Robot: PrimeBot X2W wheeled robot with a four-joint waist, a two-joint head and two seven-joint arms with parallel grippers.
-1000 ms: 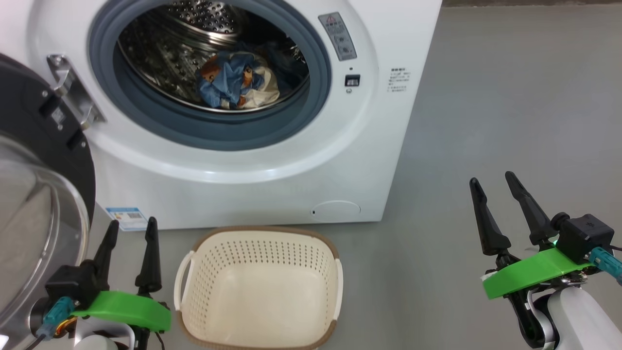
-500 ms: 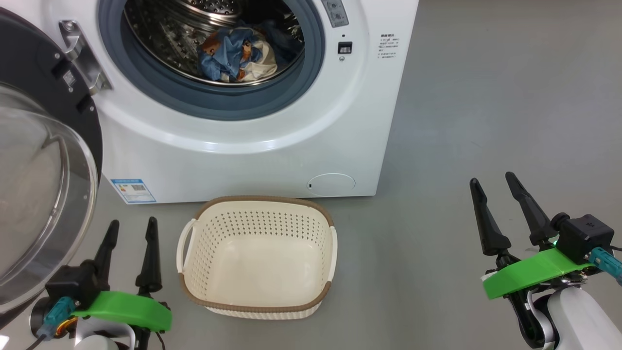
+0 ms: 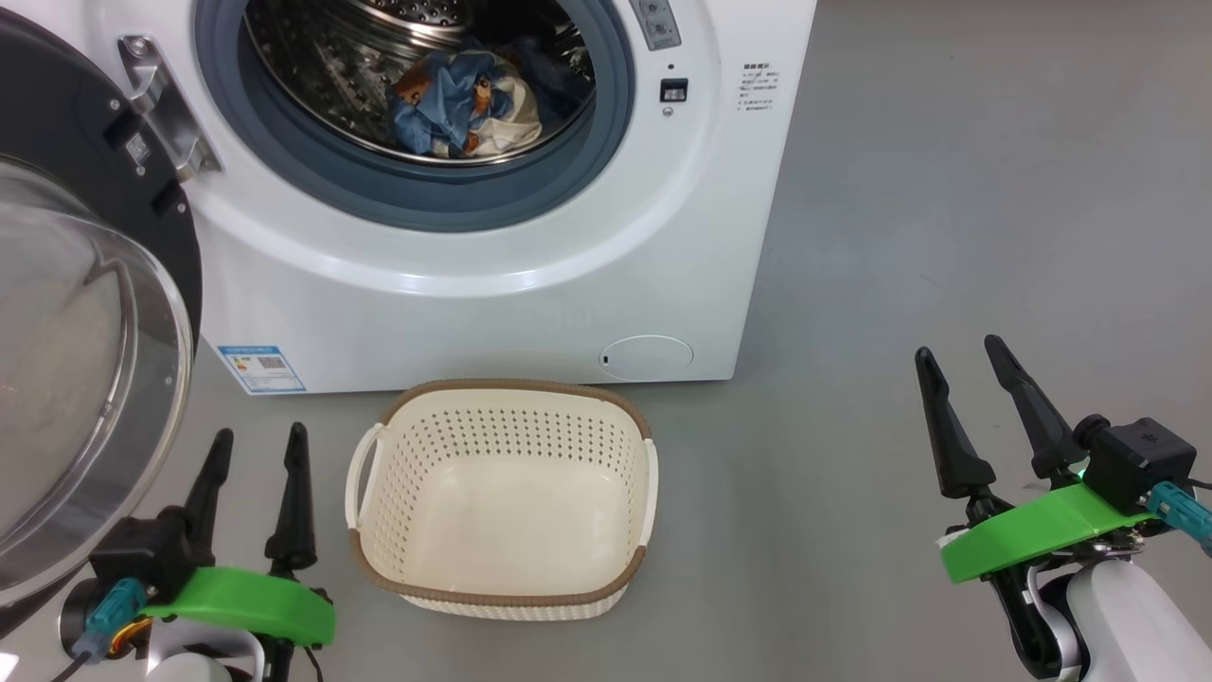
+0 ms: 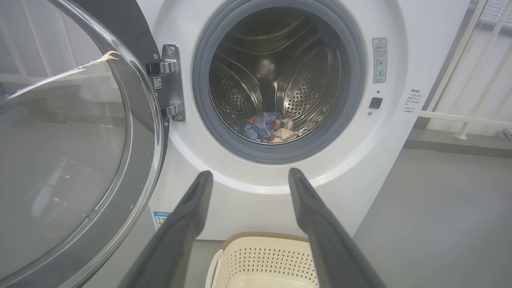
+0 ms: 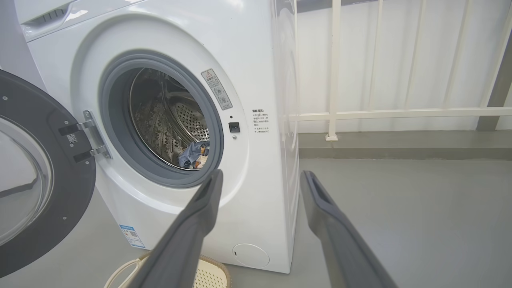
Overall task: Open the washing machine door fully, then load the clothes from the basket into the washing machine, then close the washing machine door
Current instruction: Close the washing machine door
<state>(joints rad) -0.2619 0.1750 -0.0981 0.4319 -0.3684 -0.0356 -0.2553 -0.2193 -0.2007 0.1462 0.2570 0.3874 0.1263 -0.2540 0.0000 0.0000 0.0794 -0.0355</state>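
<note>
Grey floor [image 3: 947, 237] — basket [image 3: 511, 386] before the washing machine [image 3: 492, 322]; its door [image 3: 57, 123] beside the spread left hand [image 3: 260, 432]; right hand [image 3: 958, 347] spread too.

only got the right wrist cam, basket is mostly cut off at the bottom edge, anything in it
Observer: No. In the head view the basket is empty down to its bare floor.
Operator: where's the left gripper
Observer: The left gripper hangs open, holding nothing, left of the basket and close beside the glass of the open washing machine door.
Operator: any cloth hanging over the seal
Observer: The left wrist view looks straight in: the clothes lie on the bottom of the drum, behind the grey gasket, none draped over it.
</note>
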